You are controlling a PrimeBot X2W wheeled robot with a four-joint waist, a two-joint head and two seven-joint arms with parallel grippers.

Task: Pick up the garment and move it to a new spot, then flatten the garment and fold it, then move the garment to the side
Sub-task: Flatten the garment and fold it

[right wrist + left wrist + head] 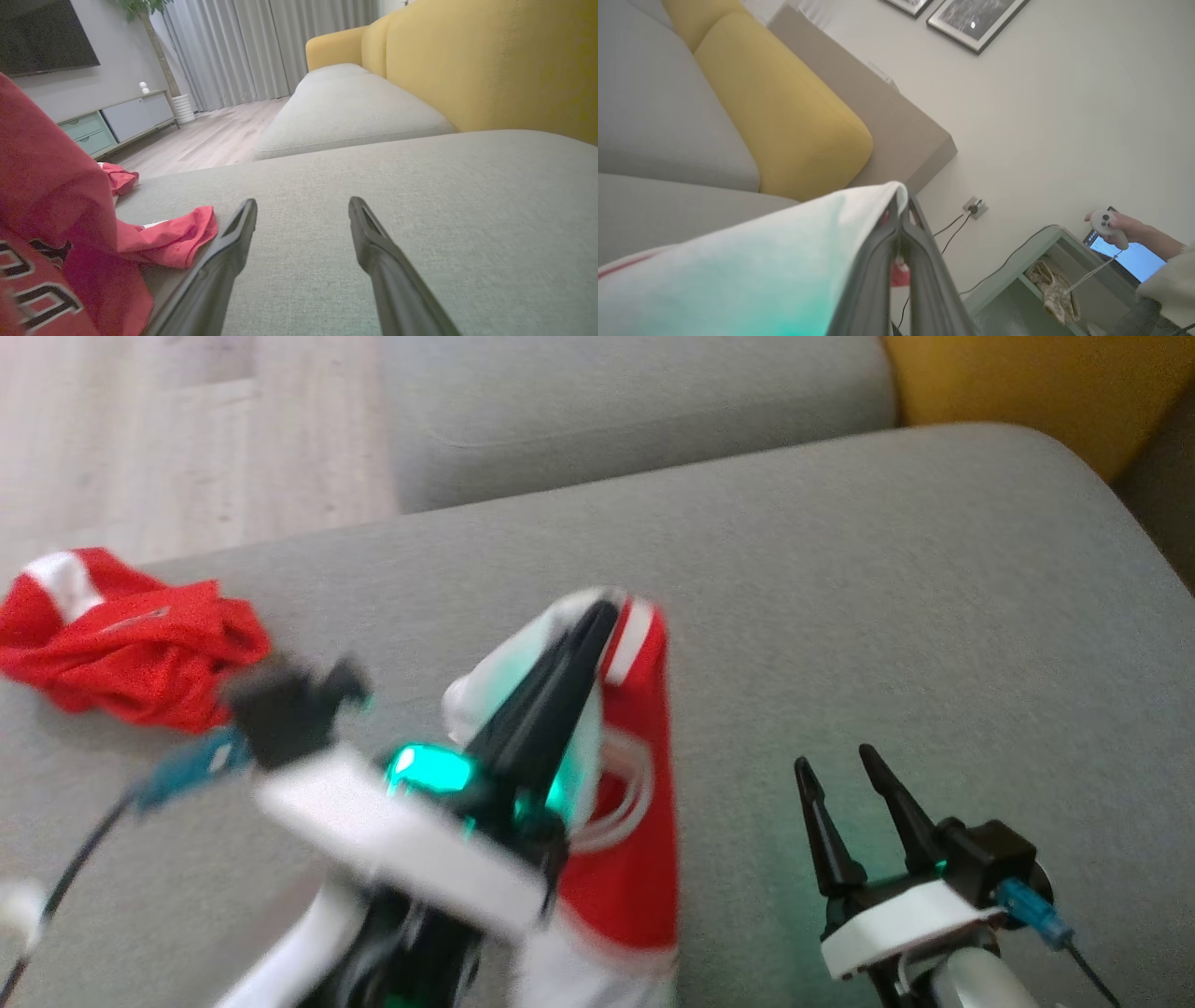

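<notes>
Two garments counted, both red with white. The first, the garment (635, 803), hung from the left gripper (599, 614), whose two dark fingers were pressed tight together on a white edge at its top. From there the cloth dropped in a long red panel with white trim and a white curved mark, above the near seat cushion (887, 569), towards the middle of it. In the left wrist view we saw the same pinch, with white cloth bunched beside the closed fingers (882, 261). The second garment (131, 653) lay crumpled at the far left edge of that cushion, well apart from the first. The right gripper (835, 756) held nothing: its two fingers stood spread wide, low over bare grey fabric to the right of the hanging cloth. In the right wrist view a fold of red cloth (173, 238) lay on the cushion just beside one finger; we could not tell if they touched. Grey seat cushions numbered two, the far seat cushion (635, 411) butting against the near one. A yellow back cushion (1027, 383) ran behind them. One hand (1134, 231) gripped one pale controller (1106, 223) near a lit screen, and two framed pictures (971, 18) hung on the wall.
</notes>
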